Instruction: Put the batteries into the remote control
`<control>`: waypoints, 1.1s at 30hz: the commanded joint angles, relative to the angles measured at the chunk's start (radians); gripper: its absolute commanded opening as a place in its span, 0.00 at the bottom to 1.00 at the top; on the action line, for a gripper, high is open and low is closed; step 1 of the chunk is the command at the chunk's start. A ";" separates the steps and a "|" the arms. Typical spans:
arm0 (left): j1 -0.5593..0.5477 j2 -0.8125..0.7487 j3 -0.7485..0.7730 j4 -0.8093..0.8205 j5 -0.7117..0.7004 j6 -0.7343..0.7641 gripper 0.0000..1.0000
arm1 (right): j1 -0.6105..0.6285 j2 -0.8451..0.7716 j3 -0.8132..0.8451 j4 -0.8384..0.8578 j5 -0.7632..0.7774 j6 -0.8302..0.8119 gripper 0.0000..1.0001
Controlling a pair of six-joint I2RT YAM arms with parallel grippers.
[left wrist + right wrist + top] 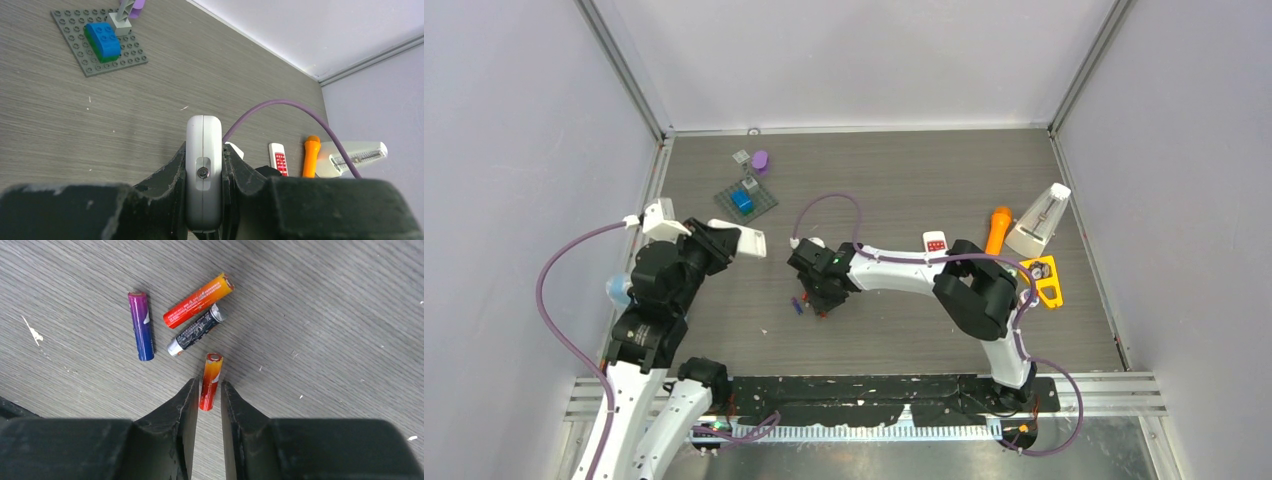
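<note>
We log the right gripper (208, 384) nipped narrow on the near end of an orange battery (211, 369), long axis toward 12 o'clock, other batteries (195, 330) loose at 11; left gripper (204, 156) clamps the remote control (203, 137) edge-up.

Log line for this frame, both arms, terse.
left tool: shut on remote | right tool: astride red-orange battery, contact unclear | three other batteries: loose on table

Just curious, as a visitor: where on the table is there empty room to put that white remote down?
Bare wood: the far middle, between the grey brick plate and the orange torch; and the near strip between the batteries and the black rail. Crowded around the torch.
</note>
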 commanded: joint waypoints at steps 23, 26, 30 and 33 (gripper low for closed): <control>0.004 0.097 0.003 0.399 0.391 -0.028 0.00 | -0.294 -0.386 -0.102 0.180 -0.257 -0.069 0.08; 0.005 0.106 -0.027 0.512 0.480 -0.060 0.00 | -0.343 -0.486 -0.139 0.217 -0.307 -0.074 0.09; 0.005 0.128 -0.022 0.519 0.450 -0.104 0.00 | -0.366 -0.617 -0.162 0.259 -0.364 -0.049 0.09; 0.005 0.154 0.009 0.430 0.397 -0.190 0.00 | -0.367 -0.666 -0.127 0.240 -0.403 0.053 0.10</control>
